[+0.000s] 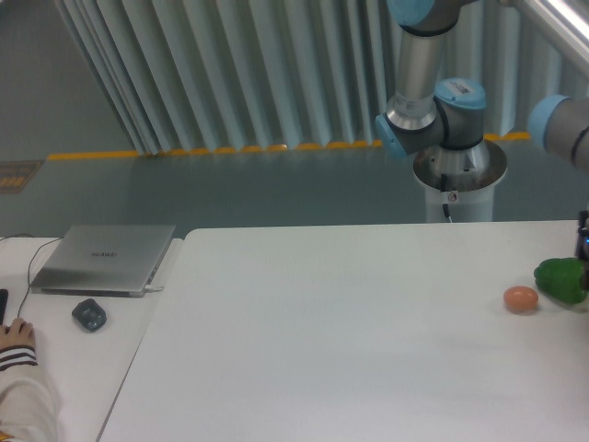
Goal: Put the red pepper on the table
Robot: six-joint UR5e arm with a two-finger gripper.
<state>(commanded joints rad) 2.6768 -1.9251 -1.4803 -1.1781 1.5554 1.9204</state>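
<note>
The red pepper is out of view in this frame. The white table (322, 331) fills the lower middle and right. Near its right edge lie a green pepper (561, 280) and, just left of it, a small orange egg-shaped ball (521, 297). Of my gripper (583, 243) only a dark sliver with a blue light shows at the right frame edge, above the green pepper. Its fingers are cut off by the frame, so whether they hold anything is hidden.
The arm's base column (457, 175) stands behind the table's far right. On the adjoining desk at left lie a silver laptop (104, 258) and a dark mouse (89, 315). A person's hand (17, 336) rests at the left edge.
</note>
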